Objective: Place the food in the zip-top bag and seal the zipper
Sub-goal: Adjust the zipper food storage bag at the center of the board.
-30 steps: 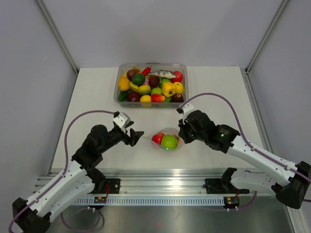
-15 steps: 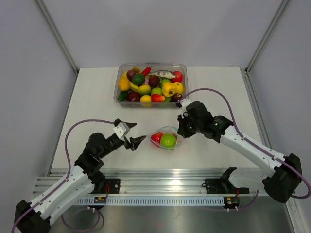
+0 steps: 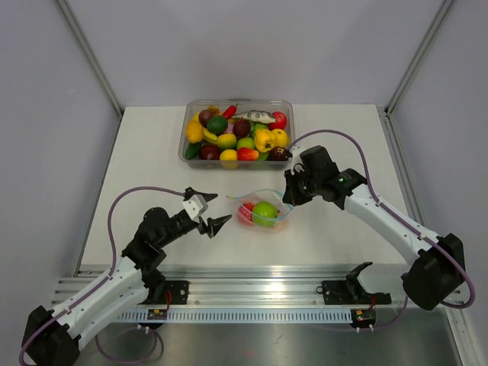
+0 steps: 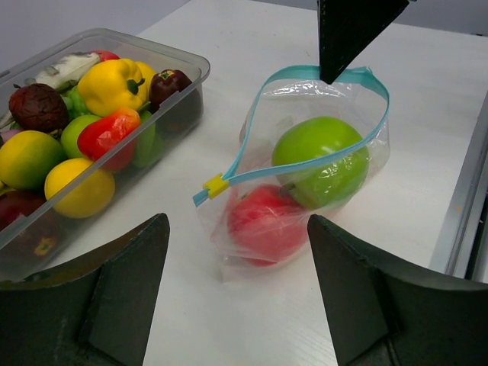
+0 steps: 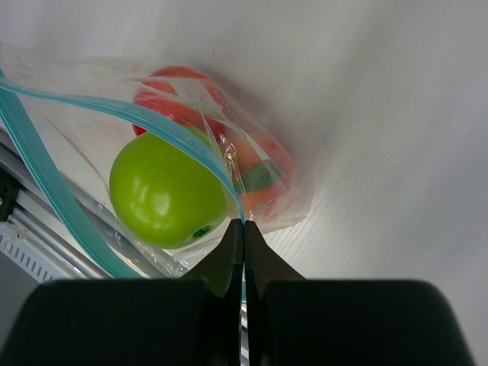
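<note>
The clear zip-top bag (image 3: 261, 213) lies in the middle of the table with a green apple (image 3: 265, 213) and a red fruit (image 3: 245, 213) inside. Its teal zipper (image 4: 305, 155) gapes in a loop, with a yellow slider tab (image 4: 216, 184) at the left end. My right gripper (image 3: 288, 197) is shut on the zipper strip (image 5: 221, 164) at the bag's right end, beside the apple (image 5: 166, 191). My left gripper (image 3: 207, 211) is open and empty, just left of the bag, apart from it; the apple (image 4: 320, 156) and red fruit (image 4: 263, 221) show between its fingers.
A rigid clear tub (image 3: 183, 141) full of several toy fruits and vegetables stands at the back centre; it also shows in the left wrist view (image 4: 191, 72). The metal rail (image 3: 259, 293) runs along the table's near edge.
My right gripper has pulled the bag's right end back, stretching the bag out. My left gripper has stayed about where it was and opened wider.
</note>
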`<state>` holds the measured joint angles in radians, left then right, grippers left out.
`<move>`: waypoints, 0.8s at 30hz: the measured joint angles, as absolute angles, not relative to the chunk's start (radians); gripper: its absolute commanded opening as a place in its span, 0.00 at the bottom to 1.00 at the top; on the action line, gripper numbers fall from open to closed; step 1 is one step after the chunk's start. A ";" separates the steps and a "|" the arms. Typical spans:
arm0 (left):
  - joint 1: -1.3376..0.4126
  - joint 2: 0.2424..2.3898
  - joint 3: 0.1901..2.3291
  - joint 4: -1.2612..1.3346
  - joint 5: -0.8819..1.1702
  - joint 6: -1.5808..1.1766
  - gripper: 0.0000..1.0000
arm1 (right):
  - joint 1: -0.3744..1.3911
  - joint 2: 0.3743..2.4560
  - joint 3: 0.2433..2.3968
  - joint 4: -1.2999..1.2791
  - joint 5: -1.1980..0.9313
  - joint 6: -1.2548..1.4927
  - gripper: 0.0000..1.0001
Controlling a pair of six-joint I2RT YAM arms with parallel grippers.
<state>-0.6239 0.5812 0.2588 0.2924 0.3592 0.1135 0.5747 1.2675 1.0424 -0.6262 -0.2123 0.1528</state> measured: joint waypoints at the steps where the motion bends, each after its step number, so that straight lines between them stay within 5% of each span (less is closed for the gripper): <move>1: -0.624 0.599 0.258 0.304 0.362 0.117 0.77 | 0.574 1.274 1.048 -0.628 -0.213 0.149 0.00; 24: -0.447 1.028 0.317 0.545 0.672 0.181 0.73 | 0.564 1.273 1.111 -0.725 -0.228 0.093 0.00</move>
